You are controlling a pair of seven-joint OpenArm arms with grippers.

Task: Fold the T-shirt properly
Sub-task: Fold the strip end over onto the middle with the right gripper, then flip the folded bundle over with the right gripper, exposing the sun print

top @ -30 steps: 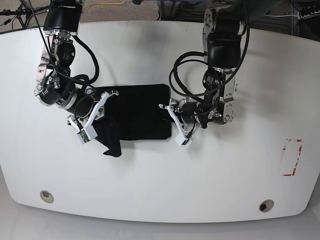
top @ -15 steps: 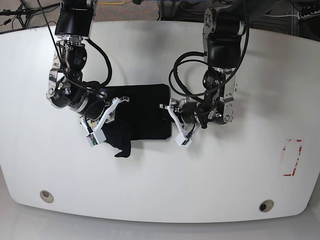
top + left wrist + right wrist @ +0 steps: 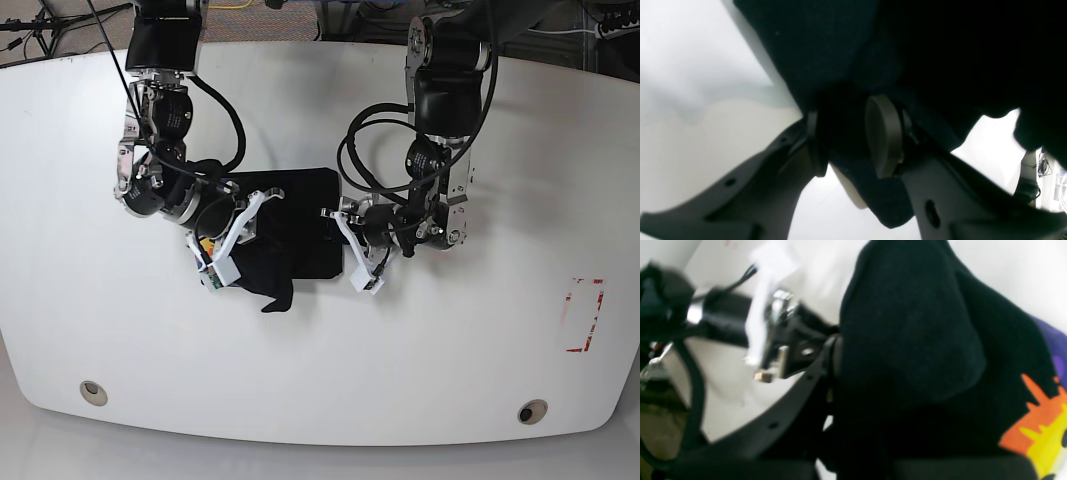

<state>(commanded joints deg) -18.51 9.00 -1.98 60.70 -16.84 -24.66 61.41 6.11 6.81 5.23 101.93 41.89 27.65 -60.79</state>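
Black cloth short-sleeved T-shirt w/ orange-yellow sun print (image 3: 305,215) is lying bunched on white table (image 3: 460,350) btwn arms. Black right gripper (image 3: 222,240) is gripping a raised fold; black left gripper (image 3: 350,245) is at/on far edge, opening unclear.

A white table (image 3: 450,350) seemingly carries the black T-shirt (image 3: 312,225)

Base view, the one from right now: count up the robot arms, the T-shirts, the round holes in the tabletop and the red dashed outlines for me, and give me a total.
Robot arms: 2 (left, right)
T-shirts: 1, black
Round holes: 2 (left side, right side)
Red dashed outlines: 1
Total: 6
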